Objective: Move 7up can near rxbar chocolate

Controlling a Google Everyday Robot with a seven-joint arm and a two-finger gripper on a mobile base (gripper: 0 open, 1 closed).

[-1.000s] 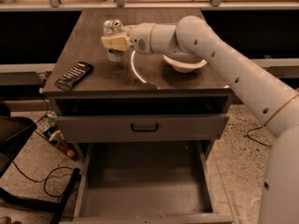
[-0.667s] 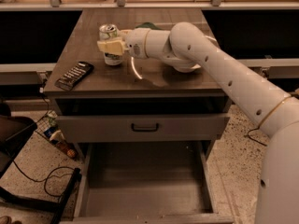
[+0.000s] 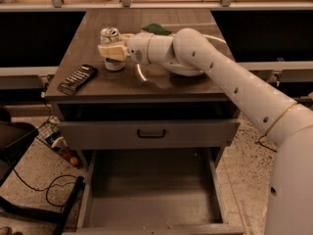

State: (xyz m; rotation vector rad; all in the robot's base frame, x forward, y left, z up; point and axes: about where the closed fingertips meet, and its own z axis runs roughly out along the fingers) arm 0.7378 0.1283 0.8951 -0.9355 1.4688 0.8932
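releases 7up can [image 3: 110, 35] from tool [image 3: 112, 52], rxbar chocolate [image 3: 77, 79] near at 8 o'clock; reaches across table [image 3: 127, 85] from 4 o'clock.

Shiny metal 7up can [image 3: 109, 35], matt plastic claw [image 3: 111, 51] releasing it, smooth rxbar chocolate [image 3: 77, 79] wrapper

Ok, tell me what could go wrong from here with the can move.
1. The claw releases the 7up can from the side. If it lets go while the can leans, the can may tip and roll.
2. The rxbar chocolate lies close to the front-left edge of the table. Overshooting could knock it off.
3. The arm passes low over the white bowl. Sweeping toward the bar might drag the bowl along.
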